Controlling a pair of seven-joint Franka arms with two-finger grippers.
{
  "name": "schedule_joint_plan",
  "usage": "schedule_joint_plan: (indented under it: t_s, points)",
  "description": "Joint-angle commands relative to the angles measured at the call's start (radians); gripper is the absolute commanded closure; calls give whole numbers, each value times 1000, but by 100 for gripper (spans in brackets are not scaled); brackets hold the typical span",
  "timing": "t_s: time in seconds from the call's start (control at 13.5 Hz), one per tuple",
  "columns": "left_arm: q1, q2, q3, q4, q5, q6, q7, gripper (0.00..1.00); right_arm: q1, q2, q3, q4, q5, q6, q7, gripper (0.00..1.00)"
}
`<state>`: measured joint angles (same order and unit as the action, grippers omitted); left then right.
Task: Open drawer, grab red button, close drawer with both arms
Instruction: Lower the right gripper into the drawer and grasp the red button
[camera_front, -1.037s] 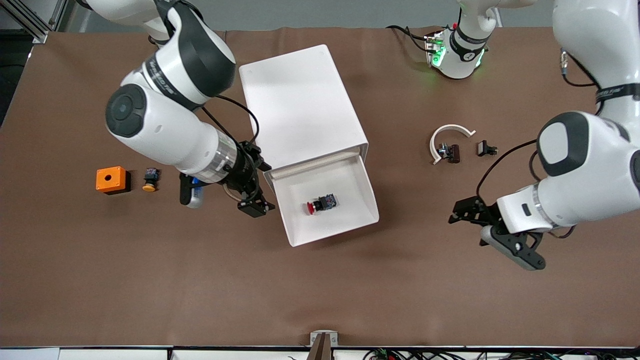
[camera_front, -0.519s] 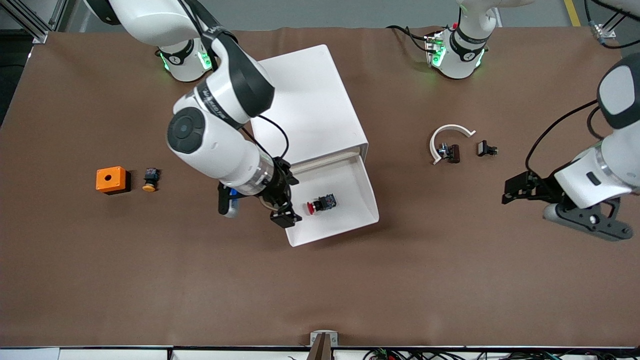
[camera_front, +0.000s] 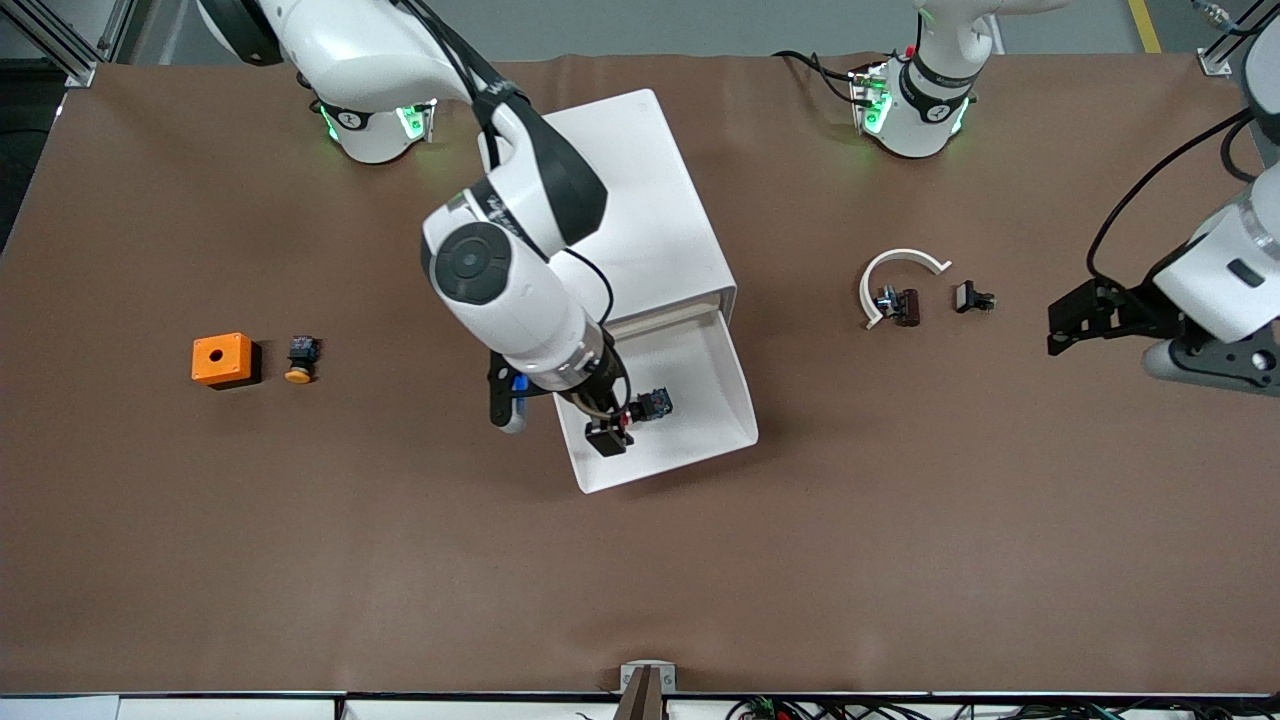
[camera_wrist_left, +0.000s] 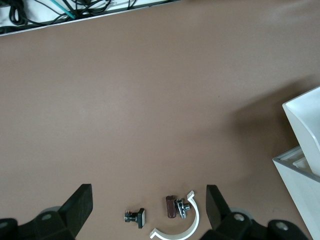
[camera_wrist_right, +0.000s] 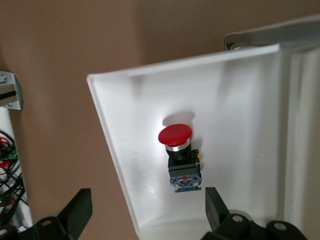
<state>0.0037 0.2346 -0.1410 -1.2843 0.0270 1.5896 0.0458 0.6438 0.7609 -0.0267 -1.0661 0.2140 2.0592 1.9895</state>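
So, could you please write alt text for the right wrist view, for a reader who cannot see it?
A red-capped button lies on its side in the open white drawer, seen from above between the open fingers of the right hand. The white cabinet fills one edge and the brown table surrounds the drawer.

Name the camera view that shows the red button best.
The right wrist view: the red button lies unobstructed in the open drawer. The front view shows it partly hidden under the right hand; the left wrist view misses it.
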Motion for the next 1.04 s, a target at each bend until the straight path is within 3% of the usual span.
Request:
schedule_joint_plan:
  t_s: [0.0, 0.37, 0.96]
  points:
    - [5, -34, 4, -26, 21, -39, -12, 0, 42, 63, -13, 44, -45, 9, 34, 0]
    - [59, -51, 1, -27, 19, -76, -15, 0, 75, 118, -12, 43, -88, 36, 32, 0]
    - [32, -34, 9, -29, 21, -76, -14, 0, 89, 147, -10, 41, -140, 55, 26, 3]
